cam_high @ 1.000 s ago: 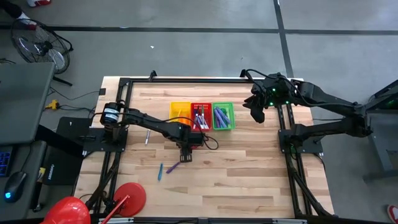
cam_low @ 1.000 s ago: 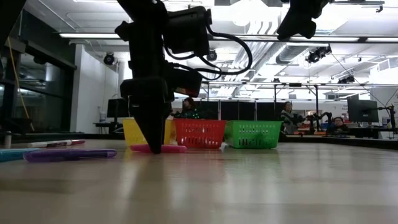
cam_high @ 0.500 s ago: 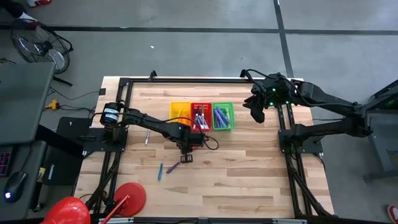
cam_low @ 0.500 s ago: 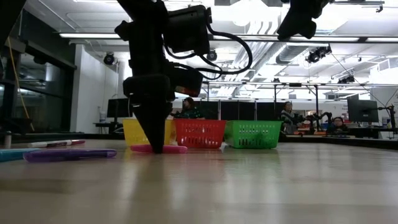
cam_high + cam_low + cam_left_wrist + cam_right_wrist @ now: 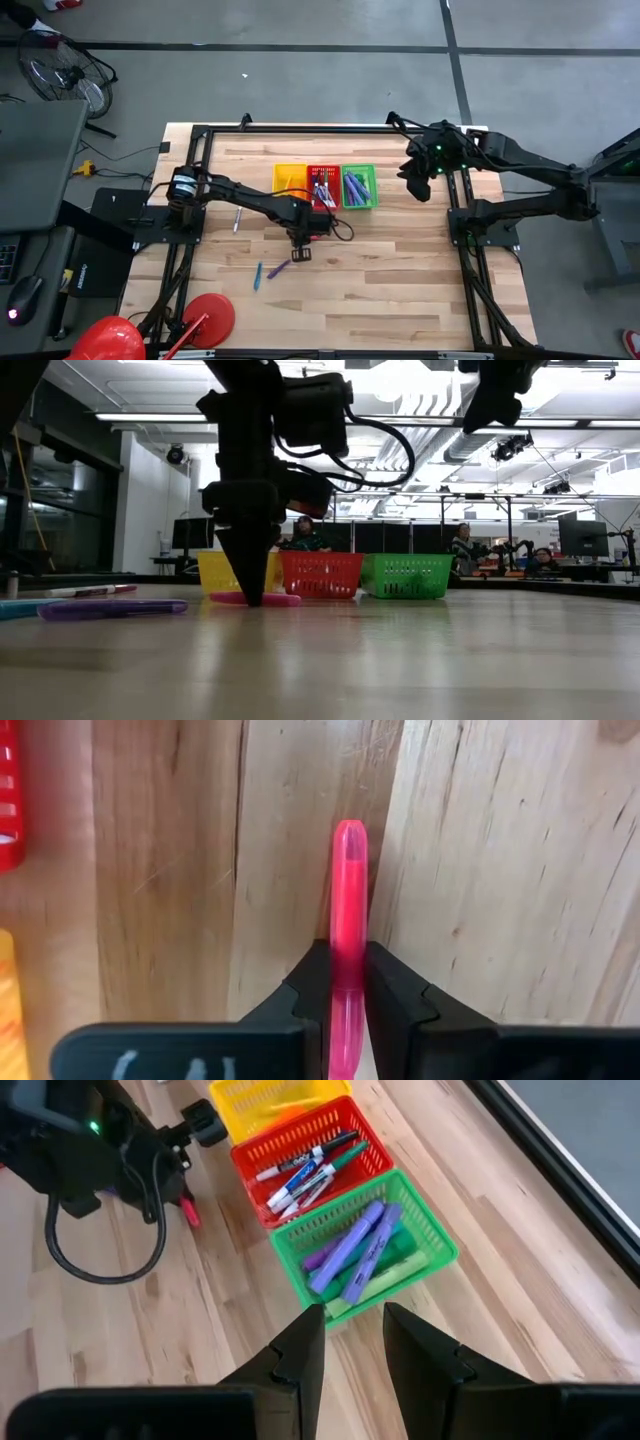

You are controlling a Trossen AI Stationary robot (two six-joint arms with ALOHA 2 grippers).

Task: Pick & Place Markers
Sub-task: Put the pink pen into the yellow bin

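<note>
My matt black fingers (image 5: 400, 1005) pinch a glossy pink plastic marker (image 5: 349, 890) over the smooth wood table (image 5: 500, 870).

No print can be read: the white markers (image 5: 300, 1175) in the red basket (image 5: 252, 1150) carry labels too small to make out.

Open counter (image 5: 400, 290) ahead, baskets behind

Three baskets (image 5: 325, 187) barring the far side; two loose markers (image 5: 268, 271) lying near the left claw (image 5: 299, 254); a white marker and a red round thing farther left.
</note>
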